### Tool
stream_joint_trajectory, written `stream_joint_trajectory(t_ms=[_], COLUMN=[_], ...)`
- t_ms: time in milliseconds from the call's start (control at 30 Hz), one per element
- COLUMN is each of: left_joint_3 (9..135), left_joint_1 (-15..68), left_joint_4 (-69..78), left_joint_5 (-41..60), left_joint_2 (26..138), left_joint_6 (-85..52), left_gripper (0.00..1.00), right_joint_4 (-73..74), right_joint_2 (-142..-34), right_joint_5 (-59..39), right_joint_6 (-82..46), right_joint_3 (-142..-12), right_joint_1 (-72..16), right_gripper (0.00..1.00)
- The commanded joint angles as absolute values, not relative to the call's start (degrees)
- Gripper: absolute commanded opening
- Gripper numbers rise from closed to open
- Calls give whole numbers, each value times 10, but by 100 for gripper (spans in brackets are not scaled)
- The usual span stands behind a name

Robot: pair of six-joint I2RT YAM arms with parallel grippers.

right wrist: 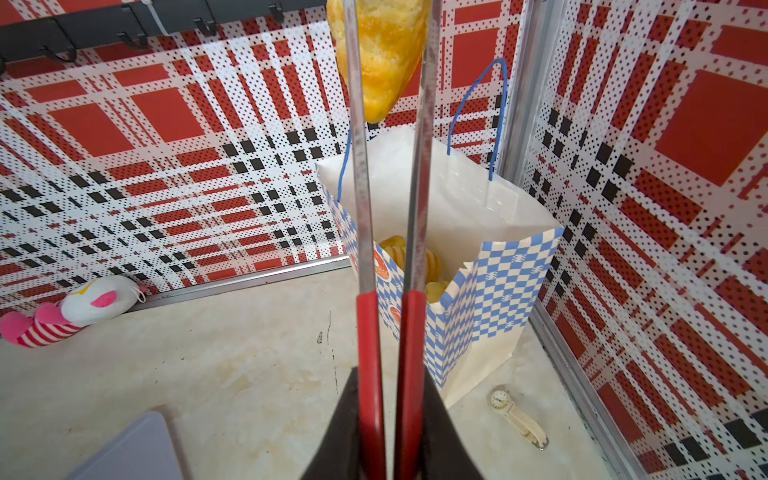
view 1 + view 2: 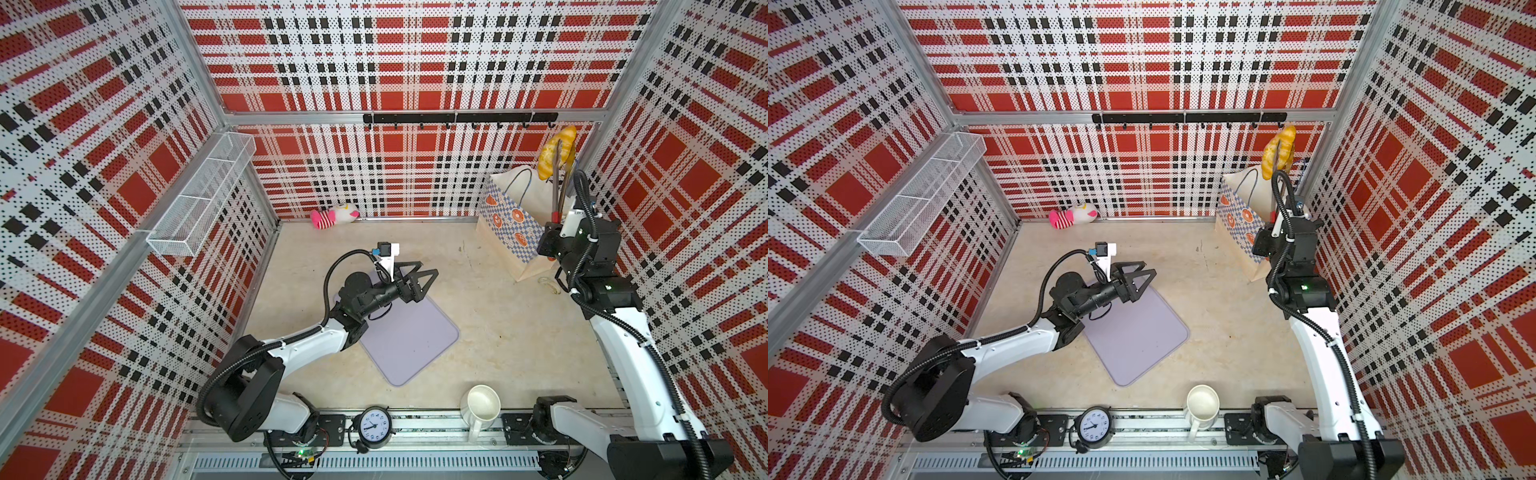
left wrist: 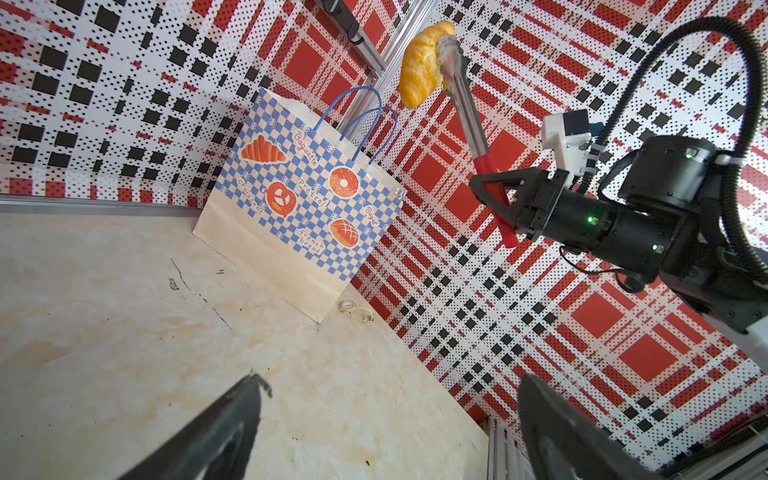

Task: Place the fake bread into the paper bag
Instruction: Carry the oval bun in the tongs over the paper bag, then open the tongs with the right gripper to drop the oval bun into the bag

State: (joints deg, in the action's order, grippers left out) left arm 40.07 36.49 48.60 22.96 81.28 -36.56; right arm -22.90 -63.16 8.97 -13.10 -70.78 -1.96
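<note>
Right now the right gripper point(image 1: 390, 382) is clenched around the red handles of metal tongs point(image 3: 466, 104), whose tips pinch a golden fake bread point(image 3: 419, 66) in the air above the paper bag point(image 3: 299, 199), clear of its rim. That bag stands upright with its mouth open in the table's point(image 2: 498, 332) far right corner, and more pastries point(image 1: 432, 266) lie inside. The left gripper point(image 2: 428, 268) hovers with jaws spread wide and empty over the lilac mat point(image 2: 411, 336) near the table's middle
</note>
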Motion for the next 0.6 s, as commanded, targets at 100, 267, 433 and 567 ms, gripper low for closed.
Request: stream_joint_trajectory(t_ms=[100,267,433,567], left_joint_3=[435,447,448,447], left_joint_1=[368,367,367,367], left_joint_4=[520,534,549,557], left_joint_5=[255,268,270,272], left_joint_2=[845,867,879,886], left_joint_6=[-357,-360,-368,-374], left_gripper=[98,99,99,99], right_joint_4=[-206,-216,-222,-226], right_joint_2=[-637,-643,-646,-652], right_joint_5=[86,89,86,81], right_joint_6=[-133,-132,-129,-121], right_joint_3=[-701,-683,-655,-638], right_joint_1=[-1,11,23,26], right_gripper=[10,10,11,12])
